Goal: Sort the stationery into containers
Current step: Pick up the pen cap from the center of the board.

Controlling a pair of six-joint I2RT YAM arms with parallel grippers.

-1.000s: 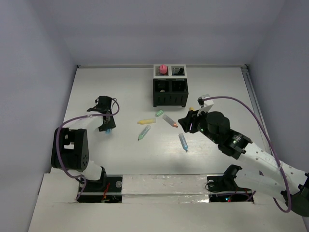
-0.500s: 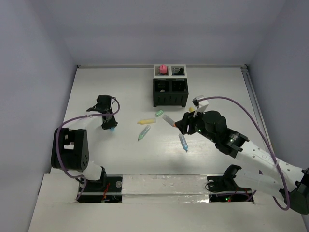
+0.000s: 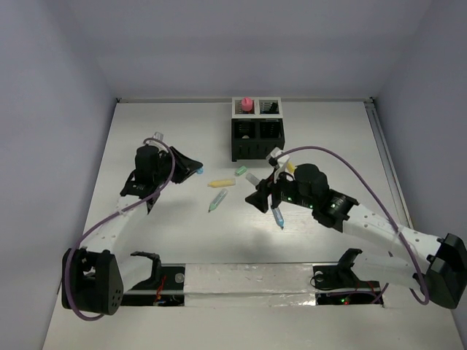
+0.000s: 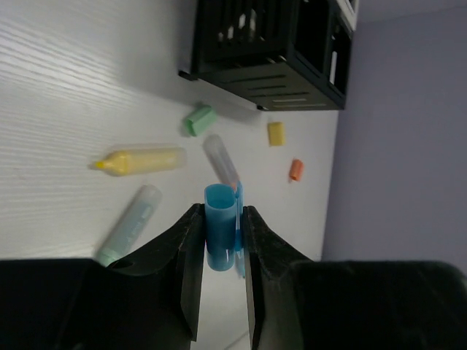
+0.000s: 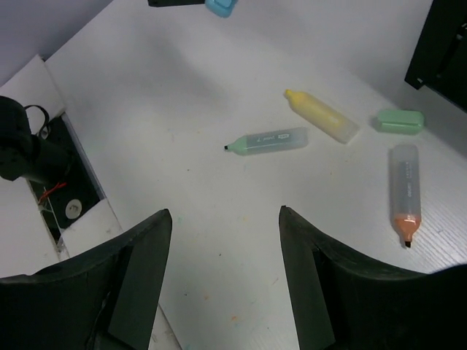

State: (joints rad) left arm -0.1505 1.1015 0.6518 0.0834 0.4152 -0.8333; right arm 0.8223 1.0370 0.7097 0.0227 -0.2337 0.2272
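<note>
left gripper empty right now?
No, the left gripper is shut on a blue cap, which sticks up between its jaws in the left wrist view.

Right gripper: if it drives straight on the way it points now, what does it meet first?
Most likely the green-tipped marker, lying almost dead ahead of the open right gripper. The gripper tilts downward, so it might touch bare table just short of it; depth is unclear.
</note>
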